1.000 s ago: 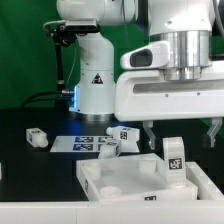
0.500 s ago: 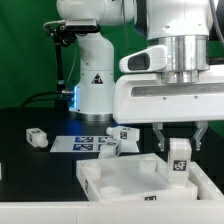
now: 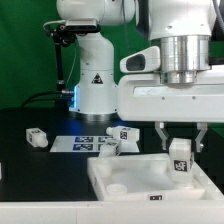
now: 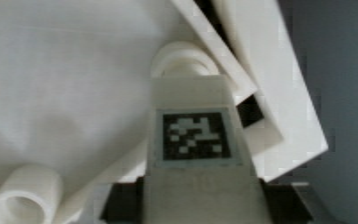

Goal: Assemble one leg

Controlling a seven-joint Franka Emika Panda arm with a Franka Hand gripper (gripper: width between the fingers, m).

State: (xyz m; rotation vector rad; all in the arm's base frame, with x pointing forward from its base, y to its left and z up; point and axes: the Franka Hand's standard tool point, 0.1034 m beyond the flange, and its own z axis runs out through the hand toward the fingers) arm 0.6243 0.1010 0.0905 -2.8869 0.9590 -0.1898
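Plainly the leg (image 3: 180, 155) is light, rigid plastic, smooth enough to slip; it stands upright at the white tabletop's (image 3: 120, 186) corner on the exterior view's right. The gripper (image 3: 182, 142) straddles its upper part, jaws close on either side; whether they pinch it I cannot tell. Grip best falls on the flat tagged faces; the black table (image 3: 40, 172) leaves room, with spare legs (image 3: 124, 136) well apart.

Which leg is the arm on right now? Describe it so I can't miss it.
Find the big white tabletop at the front. At its near corner toward the exterior view's right stands the leg, upright, straddled by the gripper. The other legs sit off the tabletop, on the black table.
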